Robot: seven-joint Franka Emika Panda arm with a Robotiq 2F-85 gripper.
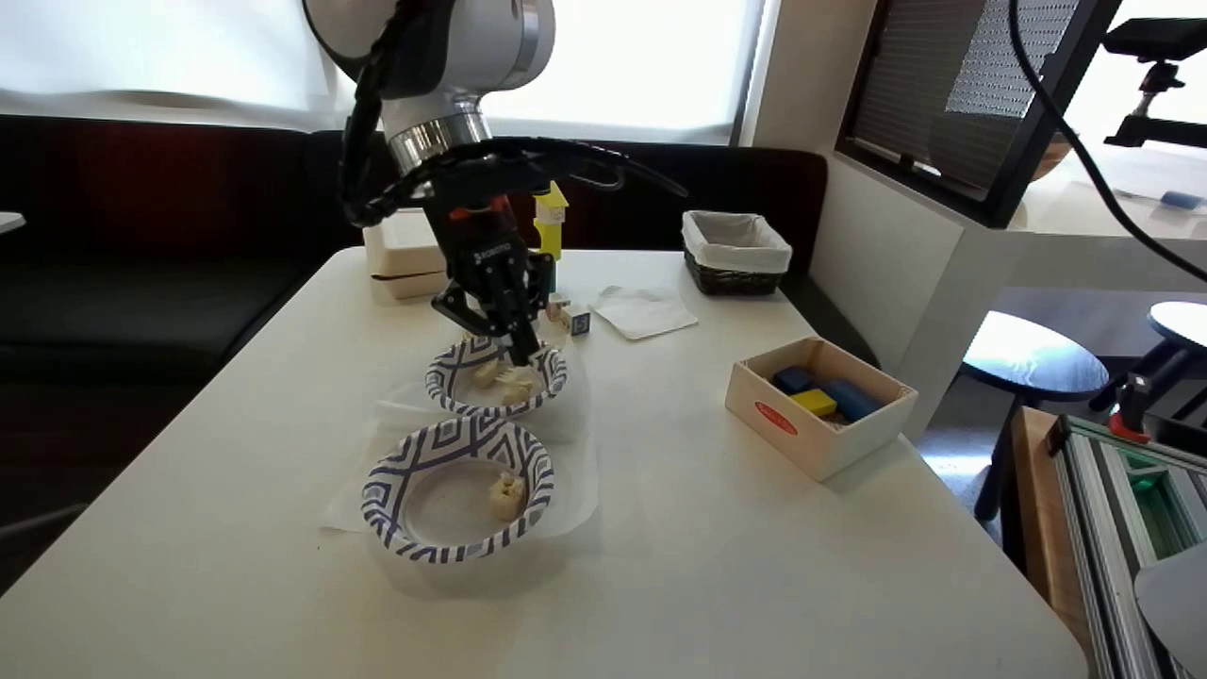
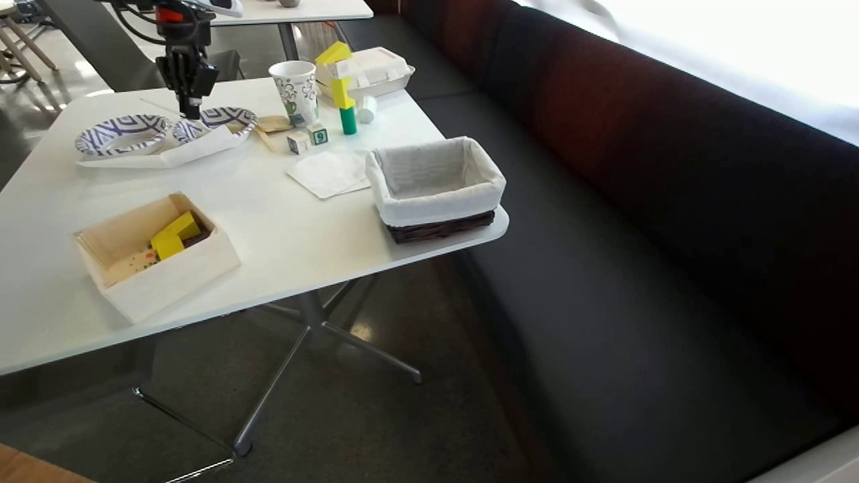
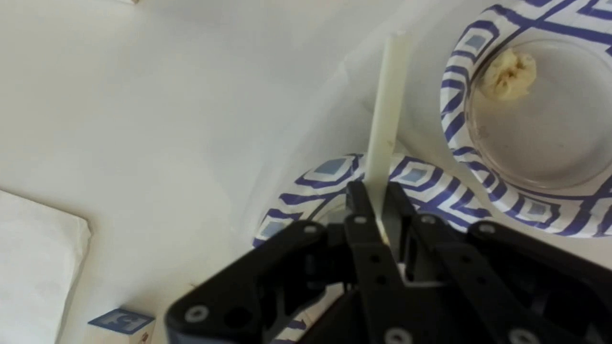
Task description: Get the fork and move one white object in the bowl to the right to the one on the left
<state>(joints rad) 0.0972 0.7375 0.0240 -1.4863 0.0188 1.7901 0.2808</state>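
My gripper (image 3: 375, 188) is shut on the slim white fork (image 3: 386, 105), whose handle sticks out past the fingertips in the wrist view. Its tine end is hidden behind the fingers there. In an exterior view the gripper (image 1: 525, 358) points down into the far patterned bowl (image 1: 443, 382), where a few white objects (image 1: 486, 373) lie. Whether the tines touch any of them I cannot tell. The nearer bowl (image 1: 382, 500) holds one white object (image 1: 507, 497) against its side; the wrist view shows this white object (image 3: 509, 75) too.
Both bowls rest on a white paper sheet (image 1: 575, 500). Letter blocks (image 2: 299, 141), a paper cup (image 2: 295, 90) and a yellow-green block stack (image 2: 343, 94) stand close to the far bowl. A napkin (image 1: 646, 311), lined basket (image 1: 735, 245) and wooden box (image 1: 783, 443) are farther off.
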